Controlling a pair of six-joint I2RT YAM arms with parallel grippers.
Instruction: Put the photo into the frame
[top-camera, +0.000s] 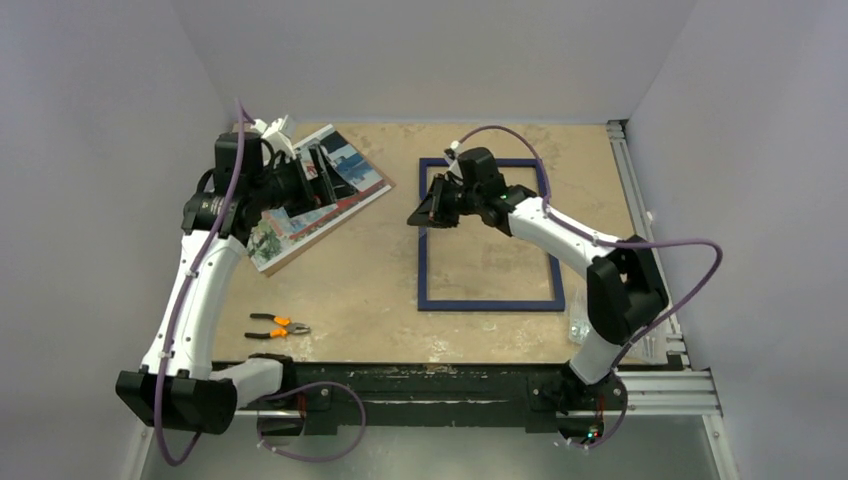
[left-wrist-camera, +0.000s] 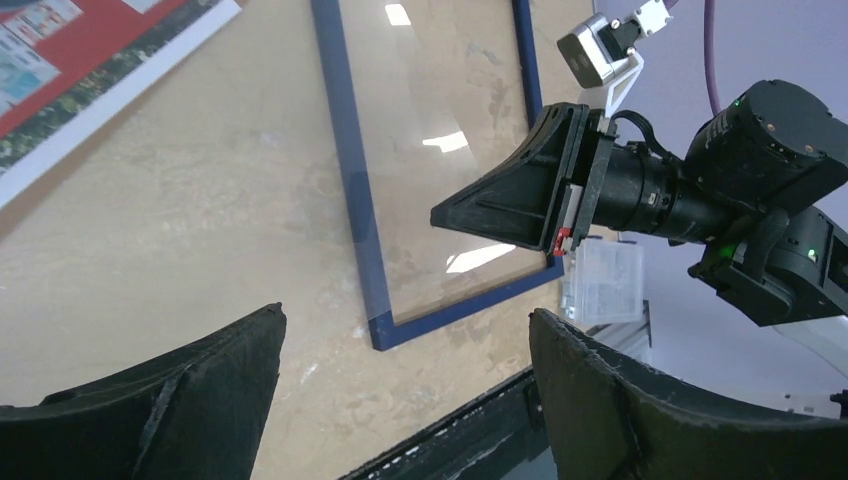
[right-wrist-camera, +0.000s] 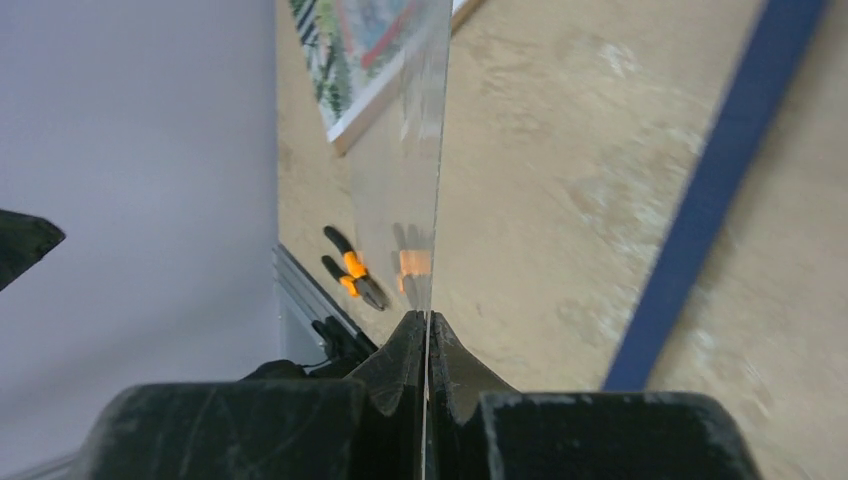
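Observation:
The dark blue frame (top-camera: 490, 303) lies flat at the middle right of the table; it also shows in the left wrist view (left-wrist-camera: 355, 190) and the right wrist view (right-wrist-camera: 720, 180). My right gripper (top-camera: 425, 212) hovers over its left rail, shut on the edge of the clear pane (right-wrist-camera: 405, 180), seen edge-on rising from the jaws (right-wrist-camera: 428, 318). The photo (top-camera: 350, 165) lies on a brown backing board at the back left, and its corner shows in the left wrist view (left-wrist-camera: 60, 60). My left gripper (top-camera: 318, 172) is over the photo, open and empty (left-wrist-camera: 405, 320).
Orange-handled pliers (top-camera: 278, 326) lie near the front left, also in the right wrist view (right-wrist-camera: 350, 268). A small clear plastic packet (top-camera: 578, 325) sits by the frame's front right corner. Aluminium rails (top-camera: 640, 200) run along the table's right side.

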